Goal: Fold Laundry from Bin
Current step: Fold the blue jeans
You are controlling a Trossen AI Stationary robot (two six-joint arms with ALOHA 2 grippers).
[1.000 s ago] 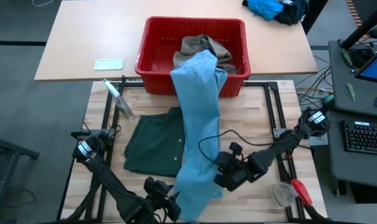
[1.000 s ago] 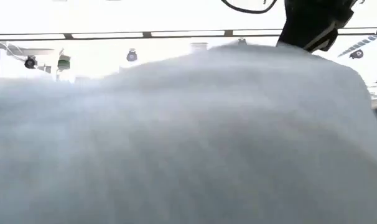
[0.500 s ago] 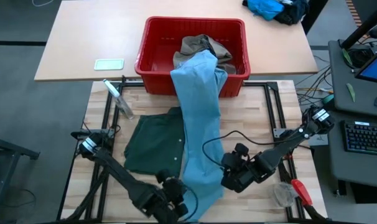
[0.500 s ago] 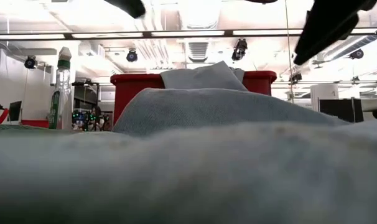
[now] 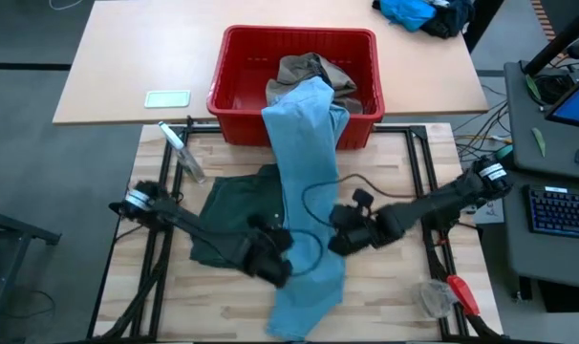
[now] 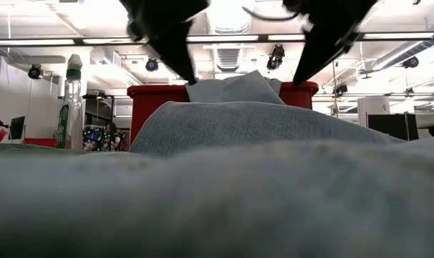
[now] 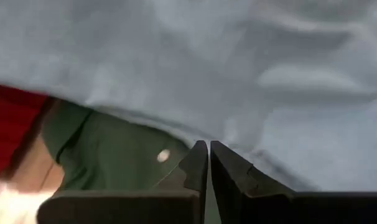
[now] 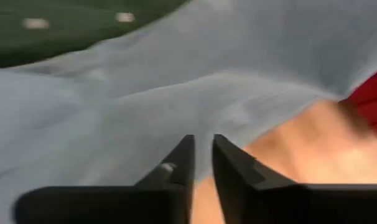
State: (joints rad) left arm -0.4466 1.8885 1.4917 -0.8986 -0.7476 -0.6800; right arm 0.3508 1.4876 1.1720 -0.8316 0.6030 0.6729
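Denim trousers (image 5: 304, 182), light blue, draped from inside the red bin (image 5: 235, 69) over its near wall and down the wooden table (image 5: 385, 296) toward the front edge; lower leg end lying near the table's front; khaki-taupe piece (image 5: 304, 69) bunched inside the bin beside the trousers' upper end; dark green shorts (image 5: 234, 222) spread flat on the table, partly tucked under the trousers' left edge.

Left gripper (image 5: 282, 250) well above the trousers' left edge, over the seam where denim meets green; fingers (image 7: 198, 163) pressed together in the left wrist view, only a hairline gap; tips above the hem of the denim, cannot tell whether any cloth is pinched. Right gripper (image 5: 335, 234) well above the trousers' right edge, just across the leg from the left one; fingers (image 8: 183, 158) nearly together with a narrow slit between, tips in the air above the denim's border where bare wood shows; cannot tell whether cloth is caught.

Seen level across the table: denim filling the foreground, red bin (image 6: 152, 97) behind, both arms coming down from above toward the fabric; spray bottle (image 6: 72, 100) upright at the left; same bottle (image 5: 182, 151) near the table's back left corner from above.
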